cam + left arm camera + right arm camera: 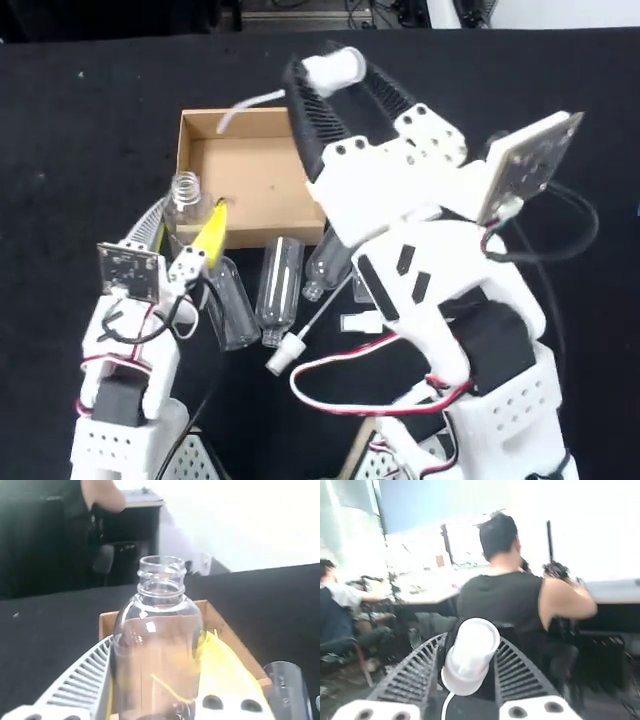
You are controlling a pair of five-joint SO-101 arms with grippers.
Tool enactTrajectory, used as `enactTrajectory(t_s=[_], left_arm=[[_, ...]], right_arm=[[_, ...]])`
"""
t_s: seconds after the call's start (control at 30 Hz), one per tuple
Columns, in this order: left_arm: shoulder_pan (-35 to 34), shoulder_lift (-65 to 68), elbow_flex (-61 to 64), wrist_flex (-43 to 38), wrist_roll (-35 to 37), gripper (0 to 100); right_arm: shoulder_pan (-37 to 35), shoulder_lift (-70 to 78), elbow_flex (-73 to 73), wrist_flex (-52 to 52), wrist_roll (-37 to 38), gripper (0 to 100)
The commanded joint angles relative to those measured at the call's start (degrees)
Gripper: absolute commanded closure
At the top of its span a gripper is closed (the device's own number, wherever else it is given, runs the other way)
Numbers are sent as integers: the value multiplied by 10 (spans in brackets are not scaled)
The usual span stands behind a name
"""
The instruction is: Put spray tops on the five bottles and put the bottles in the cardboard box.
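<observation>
High view: left hand [188, 226] clenches an upright bottle [184, 193] at the 7 o'clock corner of the cardboard box [240, 122]; right hand [334, 72] grips a white spray top [340, 66] at its 1 o'clock. Left wrist view: bottle uncapped. Right wrist view: spray top clamped.

The bottle [157, 645] is clear glossy plastic, the spray top [470, 655] smooth white (box [250, 172]: matt cardboard).

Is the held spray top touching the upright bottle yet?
Apart. The high view shows the spray top well beyond the bottle, with cardboard box floor between them.
</observation>
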Motion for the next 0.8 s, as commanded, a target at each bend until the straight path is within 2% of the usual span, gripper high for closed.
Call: enactTrajectory(t_s=[0.0, 0.13, 0.43, 0.77], left_arm=[[41, -5, 13, -62, 0, 971], [62, -5, 22, -63, -2, 971], [64, -5, 31, -67, -2, 971], [65, -5, 31, -67, -2, 971]], right_arm=[[-37, 18, -29, -48, 36, 973], [-45, 52, -29, -42, 122, 974], [-71, 22, -29, 55, 128, 974], [-72, -26, -19, 83, 125, 974]])
